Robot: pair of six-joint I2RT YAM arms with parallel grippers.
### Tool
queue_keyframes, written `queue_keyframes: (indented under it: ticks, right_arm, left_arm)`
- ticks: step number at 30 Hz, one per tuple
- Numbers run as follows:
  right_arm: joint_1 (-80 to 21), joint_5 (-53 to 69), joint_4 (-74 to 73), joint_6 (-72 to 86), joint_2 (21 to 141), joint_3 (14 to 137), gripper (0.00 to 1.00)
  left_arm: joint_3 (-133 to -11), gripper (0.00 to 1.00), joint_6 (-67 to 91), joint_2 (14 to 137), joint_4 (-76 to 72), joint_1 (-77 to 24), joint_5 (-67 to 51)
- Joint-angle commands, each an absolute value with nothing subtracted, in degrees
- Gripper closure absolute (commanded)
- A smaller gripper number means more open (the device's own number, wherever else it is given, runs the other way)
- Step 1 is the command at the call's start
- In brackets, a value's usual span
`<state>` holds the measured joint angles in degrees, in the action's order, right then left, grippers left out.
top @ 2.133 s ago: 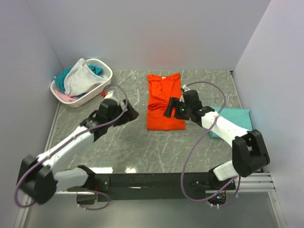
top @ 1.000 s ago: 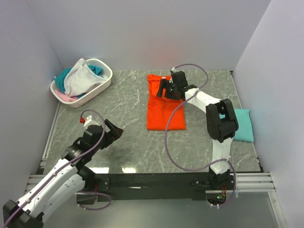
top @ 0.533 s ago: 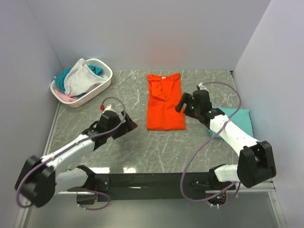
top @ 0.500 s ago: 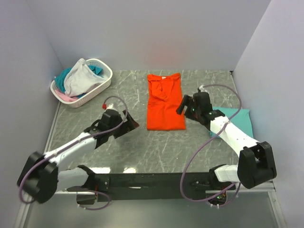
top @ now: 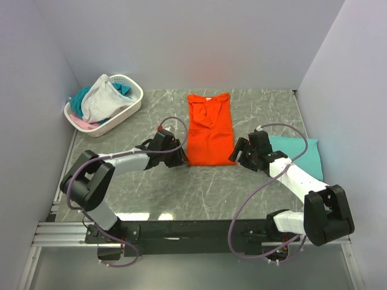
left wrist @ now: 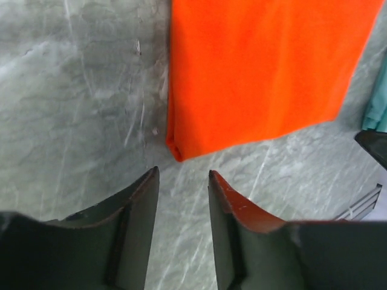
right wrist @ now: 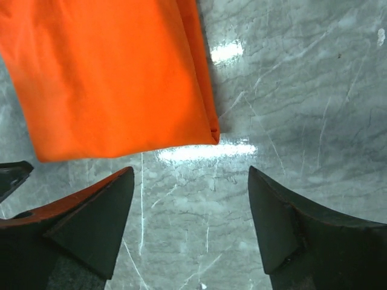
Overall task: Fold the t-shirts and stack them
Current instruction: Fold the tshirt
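The orange t-shirt (top: 208, 130) lies folded into a long strip on the marble table. My left gripper (top: 179, 158) sits low at its near left corner; in the left wrist view the shirt (left wrist: 260, 66) ends just beyond the left gripper (left wrist: 181, 174), whose jaws are narrowed but apart, with only table between them. My right gripper (top: 236, 156) is at the near right corner; in the right wrist view the shirt (right wrist: 109, 78) ends just ahead of the right gripper (right wrist: 190, 172), wide open and empty. A folded teal t-shirt (top: 296, 154) lies to the right.
A white perforated basket (top: 124, 112) at the back left holds white, teal and pink garments. Walls close in the table on the left, back and right. The teal shirt's edge (left wrist: 378, 109) shows at the right of the left wrist view.
Both arms have come in to the near end of the orange shirt, the left from the table's left side. The left jaws have narrowed.
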<state>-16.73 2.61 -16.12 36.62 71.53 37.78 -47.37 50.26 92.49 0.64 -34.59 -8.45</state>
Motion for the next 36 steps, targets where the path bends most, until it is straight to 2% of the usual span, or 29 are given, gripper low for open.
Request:
queue_keyframes:
  ticks: [1,9,12,18,19,22,30,36]
  right_arm:
    - [-15.82,3.25,-14.50,36.91,70.75,37.27,0.19]
    - [-14.59,3.51,-14.15,36.21,71.19,35.95,0.22]
    - [-14.15,4.74,-13.36,36.30,72.33,35.86,0.24]
    - [-14.06,7.12,-12.13,35.07,75.23,36.21,0.34]
    - [-14.06,7.64,-12.04,34.98,76.02,36.21,0.37]
    - [-13.98,7.47,-11.52,35.16,77.42,36.74,0.39]
    - [-13.98,7.30,-9.93,35.33,81.73,38.41,0.55]
    - [-14.06,8.00,-8.61,34.98,84.54,39.64,0.61]
  left_arm:
    - [-50.80,0.57,48.34,95.27,-0.88,-34.72,-10.11]
    - [-53.09,0.63,48.25,100.37,-1.49,-34.98,-12.31]
    - [-53.96,0.72,48.25,101.86,-0.62,-34.98,-11.43]
    - [-55.28,0.77,48.25,104.59,-1.50,-35.07,-11.87]
    - [-55.98,0.85,48.08,104.94,-0.71,-35.07,-11.34]
    - [-56.34,0.99,47.90,105.82,-0.70,-34.98,-11.51]
    - [-54.41,0.99,47.99,104.24,-1.49,-35.07,-11.08]
    - [-53.09,0.99,48.08,103.36,-1.93,-35.07,-11.16]
